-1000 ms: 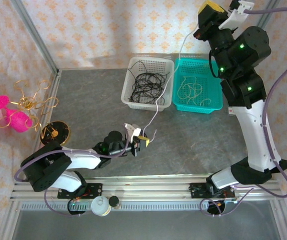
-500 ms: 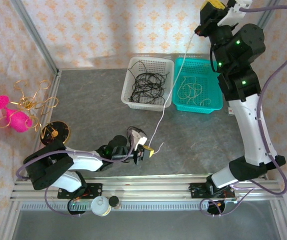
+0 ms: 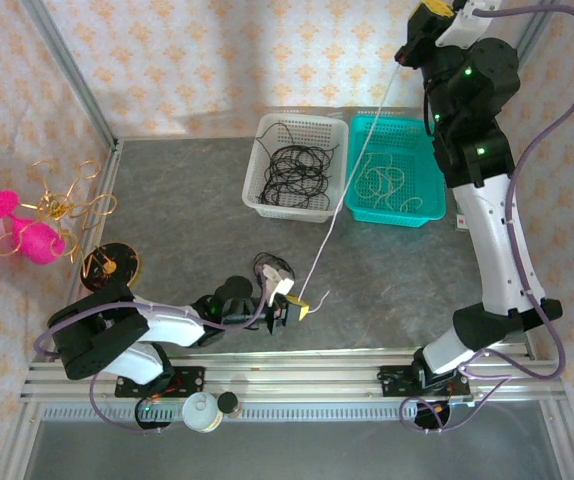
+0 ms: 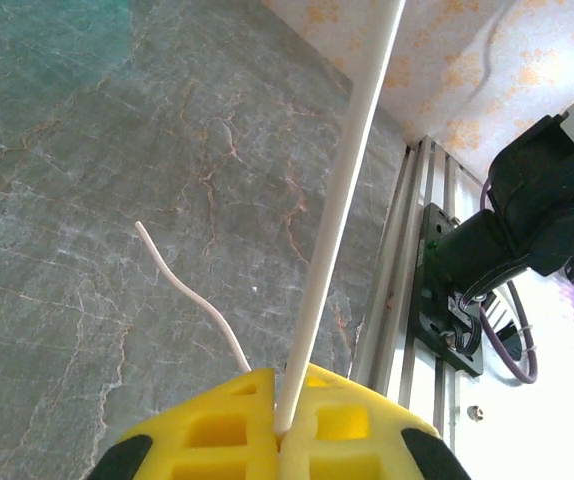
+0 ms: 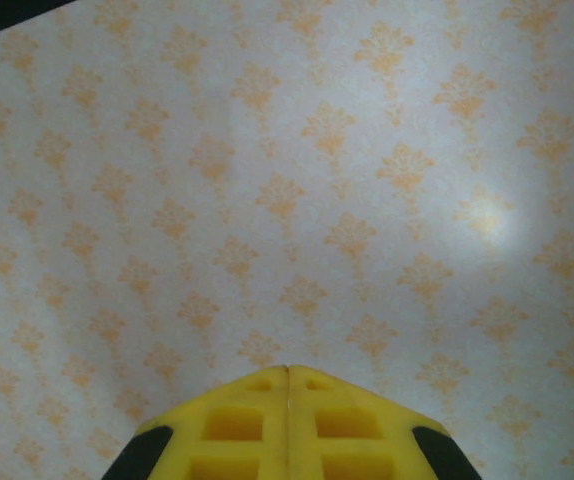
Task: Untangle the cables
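Note:
A white cable [image 3: 342,195] stretches taut from my left gripper [image 3: 292,305], low near the table's front edge, up to my right gripper [image 3: 407,50], raised high over the back of the table. In the left wrist view the left gripper [image 4: 285,425] is shut on this cable [image 4: 342,200], and the short free end [image 4: 187,285] curls over the stone tabletop. The right gripper [image 5: 287,372] is shut and faces the patterned wall; the strand is hidden in that view. Black cables [image 3: 292,170] lie in a white basket [image 3: 257,205]. More white cables [image 3: 382,180] lie in a teal basket [image 3: 427,215].
A gold wire ornament [image 3: 62,200], a pink object [image 3: 27,240] and a black disc [image 3: 110,265] sit at the left edge. The aluminium rail [image 3: 297,370] with both arm bases runs along the front. The right arm's base [image 4: 527,230] stands well to the right of the left gripper.
My right gripper has moved further back, pulling the white cable from a slack curve into a straight line. The left gripper has shifted slightly right and nearer.

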